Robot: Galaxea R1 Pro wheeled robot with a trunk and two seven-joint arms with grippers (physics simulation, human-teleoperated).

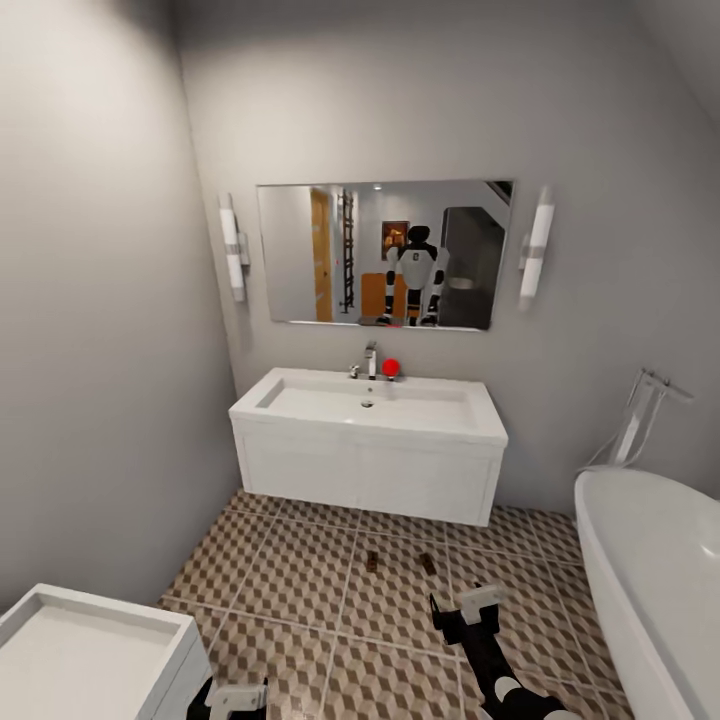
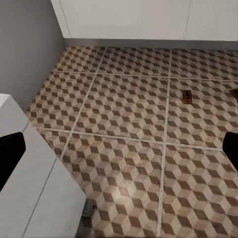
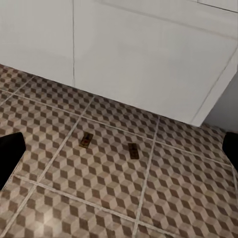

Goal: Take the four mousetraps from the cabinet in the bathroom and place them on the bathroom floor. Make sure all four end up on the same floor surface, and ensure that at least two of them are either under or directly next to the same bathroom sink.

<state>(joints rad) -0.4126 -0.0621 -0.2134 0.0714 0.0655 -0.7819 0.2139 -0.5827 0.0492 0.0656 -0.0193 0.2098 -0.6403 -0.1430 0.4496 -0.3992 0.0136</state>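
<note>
Two mousetraps lie flat on the cube-patterned bathroom floor, just in front of the white wall-hung bathroom sink. The right wrist view has the same pair below the sink's front panel. One trap is in the left wrist view. My right gripper hovers open and empty over the tiles, a little nearer to me than the traps; its dark fingertips stand wide apart. My left gripper is low near the picture's bottom edge, open and empty. The cabinet is in view.
A white oval bathtub fills the right side. A white square cabinet stands at the lower left, close to my left arm. A mirror with two wall lamps hangs above the sink. Grey walls close in on the left.
</note>
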